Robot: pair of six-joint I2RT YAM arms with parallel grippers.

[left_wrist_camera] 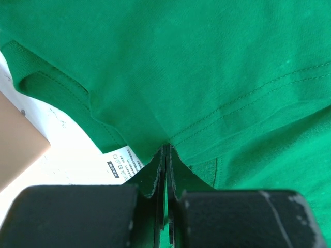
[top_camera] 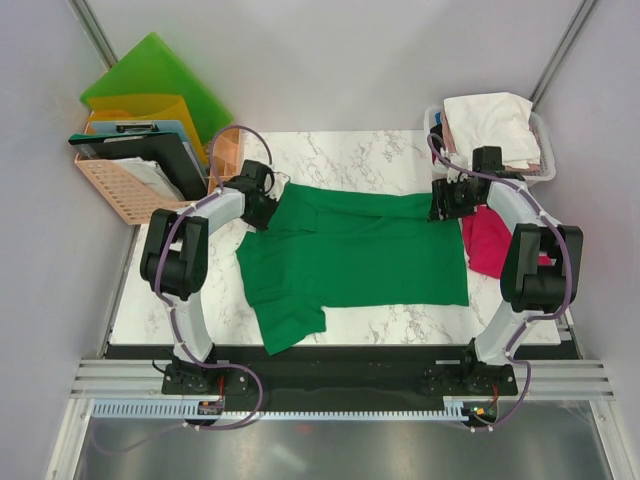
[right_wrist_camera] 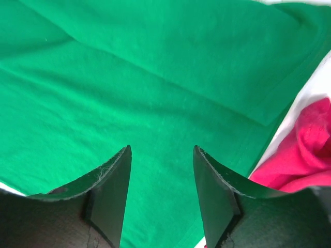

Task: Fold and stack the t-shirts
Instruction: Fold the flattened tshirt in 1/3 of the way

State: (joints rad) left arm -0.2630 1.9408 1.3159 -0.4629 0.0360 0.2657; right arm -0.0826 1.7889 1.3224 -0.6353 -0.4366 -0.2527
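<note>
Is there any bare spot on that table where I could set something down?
Yes: the marble tabletop is bare beyond the green t-shirt, and along its near edge in front of the hem. The right side is crowded by the magenta t-shirt.

Your right gripper (right_wrist_camera: 162,150) hangs over the green t-shirt (right_wrist_camera: 155,88), which fills most of your view. Its two dark fingers (right_wrist_camera: 111,181) stand apart, gripping nothing. A folded upper layer of the tee ends in a slanting edge at upper right. Past it you see a strip of white table (right_wrist_camera: 315,77), then rumpled magenta-red cloth (right_wrist_camera: 305,150).
</note>
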